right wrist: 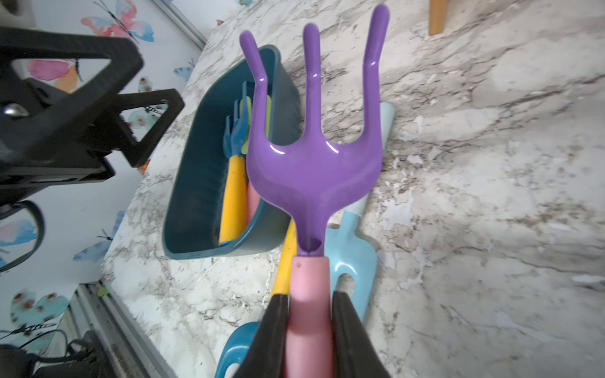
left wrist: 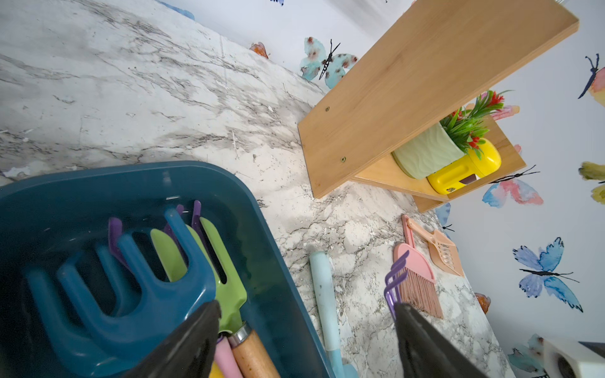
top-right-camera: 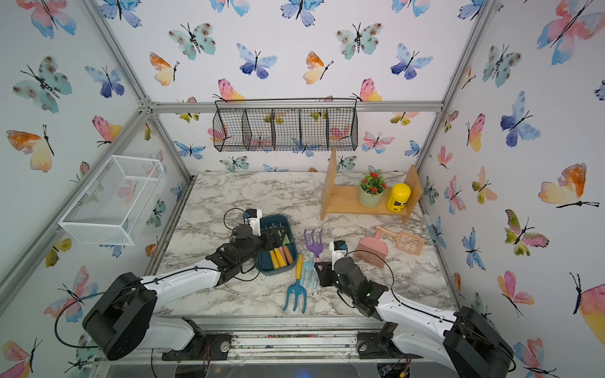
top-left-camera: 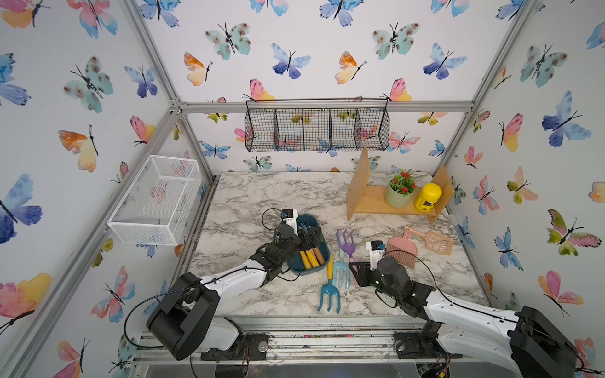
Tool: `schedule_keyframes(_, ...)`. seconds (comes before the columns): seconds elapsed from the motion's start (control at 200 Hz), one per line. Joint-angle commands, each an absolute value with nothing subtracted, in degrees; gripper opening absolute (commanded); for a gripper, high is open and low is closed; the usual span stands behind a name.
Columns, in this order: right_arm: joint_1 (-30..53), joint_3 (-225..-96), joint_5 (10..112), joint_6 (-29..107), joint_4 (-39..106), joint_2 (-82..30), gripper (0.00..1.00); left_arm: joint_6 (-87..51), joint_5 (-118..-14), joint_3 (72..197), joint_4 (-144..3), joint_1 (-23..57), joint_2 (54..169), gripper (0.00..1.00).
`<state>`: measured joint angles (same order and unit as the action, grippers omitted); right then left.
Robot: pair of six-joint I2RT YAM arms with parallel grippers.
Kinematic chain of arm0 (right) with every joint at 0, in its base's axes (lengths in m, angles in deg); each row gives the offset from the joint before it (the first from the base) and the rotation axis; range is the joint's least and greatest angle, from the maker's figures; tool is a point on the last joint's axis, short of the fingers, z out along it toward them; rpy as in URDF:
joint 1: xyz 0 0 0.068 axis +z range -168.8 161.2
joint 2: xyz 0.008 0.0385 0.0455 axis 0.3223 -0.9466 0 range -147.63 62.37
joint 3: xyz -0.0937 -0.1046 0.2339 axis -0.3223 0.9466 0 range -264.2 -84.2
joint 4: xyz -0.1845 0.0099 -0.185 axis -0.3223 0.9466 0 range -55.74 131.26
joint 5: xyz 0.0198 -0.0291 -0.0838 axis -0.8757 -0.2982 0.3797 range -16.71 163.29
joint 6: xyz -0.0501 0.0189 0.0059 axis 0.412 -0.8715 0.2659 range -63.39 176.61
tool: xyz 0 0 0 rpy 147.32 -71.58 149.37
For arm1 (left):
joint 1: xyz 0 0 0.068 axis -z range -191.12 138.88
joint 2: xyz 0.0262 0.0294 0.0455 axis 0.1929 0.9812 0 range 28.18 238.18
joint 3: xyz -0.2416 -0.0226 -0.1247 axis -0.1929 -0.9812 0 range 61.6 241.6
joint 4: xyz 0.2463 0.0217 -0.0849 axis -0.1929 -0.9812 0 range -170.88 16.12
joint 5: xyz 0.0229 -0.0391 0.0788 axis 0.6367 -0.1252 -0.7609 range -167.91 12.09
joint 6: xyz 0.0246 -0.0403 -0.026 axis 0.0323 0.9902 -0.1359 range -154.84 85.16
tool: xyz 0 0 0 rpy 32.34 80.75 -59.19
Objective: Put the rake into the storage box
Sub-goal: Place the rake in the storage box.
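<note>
Right of frame centre, your right gripper clamps the purple rake by its pink handle — left of it, your left gripper gapes wide over the storage box.

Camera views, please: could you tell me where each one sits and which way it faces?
Top views: high at the front, looking down on the marble table; both arms, left hand and right hand show.
Left wrist: over the storage box, facing the wooden shelf; its open fingertips show.
Right wrist: looks along the purple rake gripped by its hand; the left hand shows too.
Shared: both wrist views show the storage box.
</note>
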<state>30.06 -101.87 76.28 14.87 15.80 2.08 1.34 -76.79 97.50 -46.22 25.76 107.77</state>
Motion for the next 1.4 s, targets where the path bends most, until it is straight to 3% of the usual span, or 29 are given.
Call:
schedule_keyframes(0.0,30.42,-103.25,71.09,16.97,11.89,0.79,0.05,1.18,-74.49,99.16,-44.51,26.19,108.91,0.86)
schedule_keyframes(0.781,30.5,-115.78,68.96,18.93,9.8,-11.7,0.06,3.96,-70.64,101.4,-39.59,30.45,117.06,0.84)
schedule_keyframes(1.066,31.38,-116.81,67.49,18.39,8.77,-13.38,0.06,4.35,-70.65,101.2,-38.42,30.41,118.67,0.44)
schedule_keyframes(1.231,31.73,-116.64,68.34,18.38,9.1,-13.65,0.06,4.18,-71.13,101.37,-38.94,30.46,118.62,0.01)
schedule_keyframes(1.327,31.82,-116.81,69.11,18.47,9.93,-13.22,0.12,3.96,-71.37,101.42,-39.33,30.45,118.53,0.0)
schedule_keyframes(1.392,31.82,-116.81,69.98,18.21,10.67,-12.57,0.3,4.26,-71.79,101.17,-39.27,30.38,118.14,0.0)
